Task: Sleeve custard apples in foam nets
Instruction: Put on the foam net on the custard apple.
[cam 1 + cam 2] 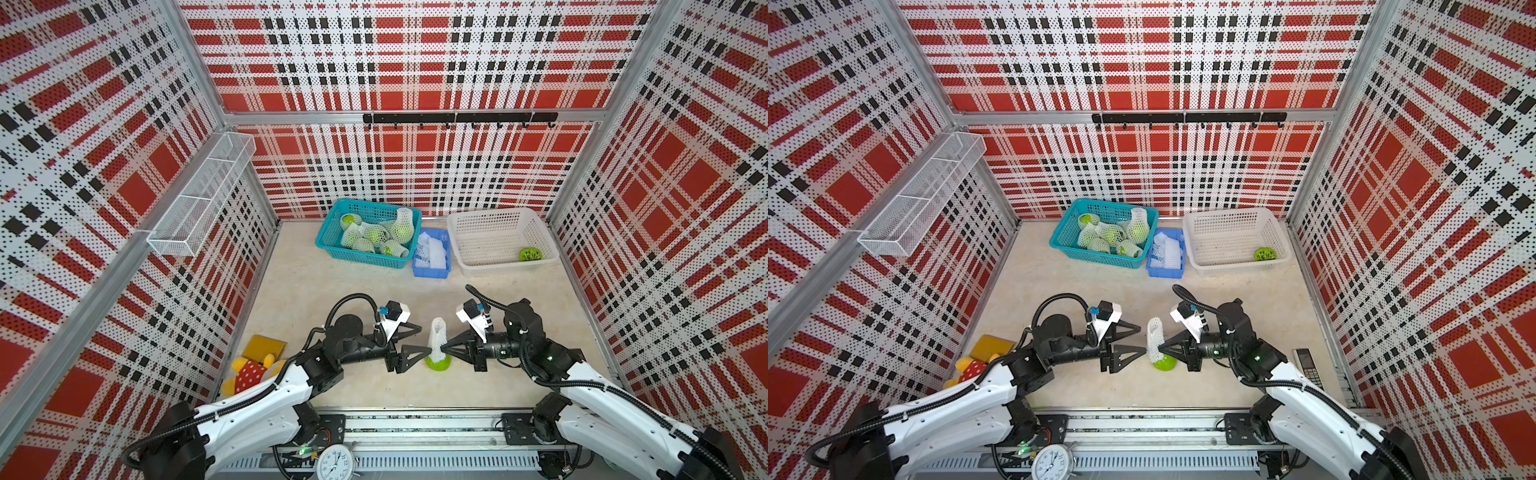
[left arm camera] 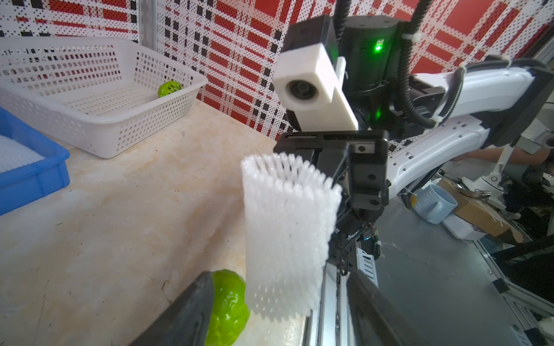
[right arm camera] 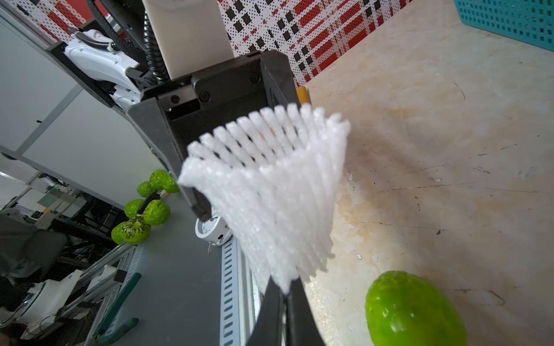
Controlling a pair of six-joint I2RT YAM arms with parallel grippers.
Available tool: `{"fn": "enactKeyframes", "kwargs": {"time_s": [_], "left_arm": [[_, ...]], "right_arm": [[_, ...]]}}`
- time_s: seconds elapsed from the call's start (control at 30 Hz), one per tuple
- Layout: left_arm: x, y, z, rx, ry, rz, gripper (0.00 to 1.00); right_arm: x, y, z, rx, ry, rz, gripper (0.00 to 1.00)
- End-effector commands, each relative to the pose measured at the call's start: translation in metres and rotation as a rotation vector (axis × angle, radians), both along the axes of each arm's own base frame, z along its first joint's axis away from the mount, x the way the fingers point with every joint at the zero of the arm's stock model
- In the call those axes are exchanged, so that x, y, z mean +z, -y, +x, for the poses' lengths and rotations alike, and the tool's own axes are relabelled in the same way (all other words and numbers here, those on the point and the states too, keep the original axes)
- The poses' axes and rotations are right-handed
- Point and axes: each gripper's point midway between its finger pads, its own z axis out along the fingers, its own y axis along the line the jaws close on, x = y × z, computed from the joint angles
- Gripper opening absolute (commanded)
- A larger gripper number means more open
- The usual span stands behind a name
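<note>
Clock: round white alarm clock (image 1: 334, 463), on the rail just before the desk's near edge.
Near left corner: yellow-and-red plush toy (image 1: 249, 372) touching a flat yellow block (image 1: 264, 347).
Left gripper: we note the left gripper (image 1: 424, 340) with jaws spread wide and nothing held. Its tips are just beside the net, and we cannot tell whether they touch it.
Right gripper: the right gripper (image 1: 443, 345) is clamped narrow, pinching the net low on its side.
Foam net: white tubular foam mesh net (image 1: 437, 338), upright between the two grippers, by the middle of the near edge.
Custard apple: bright green bumpy custard apple (image 1: 438, 364), bare, on the desk at the net's lower end. In the right wrist view it lies apart from the net (image 3: 269, 203).
Far edge, left: teal plastic lattice basket (image 1: 328, 237) holding net-sleeved green fruits (image 1: 376, 235).
Far edge, middle: small blue plastic tray (image 1: 432, 272) with spare white nets (image 1: 432, 249).
Far right corner: white plastic lattice basket (image 1: 498, 266). We see one green custard apple with dark markings (image 1: 530, 254) inside.
</note>
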Motion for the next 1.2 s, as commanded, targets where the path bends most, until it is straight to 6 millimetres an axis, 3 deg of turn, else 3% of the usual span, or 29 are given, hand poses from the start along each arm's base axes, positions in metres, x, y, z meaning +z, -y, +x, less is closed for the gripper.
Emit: {"fn": "enactKeyframes", "kwargs": {"time_s": [0.0,0.27,0.73,0.93,1.17], "left_arm": [[0.004,0.005,-0.005,-0.057,-0.005,-0.015,0.69],[0.009,0.014,-0.006,-0.084,0.002,-0.038,0.55],[0.017,0.012,-0.002,-0.051,-0.002,-0.056,0.15],[0.007,0.007,0.003,0.0,-0.01,-0.034,0.16],[-0.028,0.014,0.01,0.035,-0.008,0.065,0.17]], "right_arm": [[0.023,-0.005,-0.005,0.055,0.031,0.045,0.0],[0.027,-0.006,-0.004,0.057,0.032,0.034,0.0],[0.021,0.001,0.006,-0.028,0.063,-0.01,0.0],[0.011,0.007,0.018,-0.108,0.079,-0.064,0.0],[-0.011,0.013,0.038,-0.215,0.079,-0.127,0.0]]}}
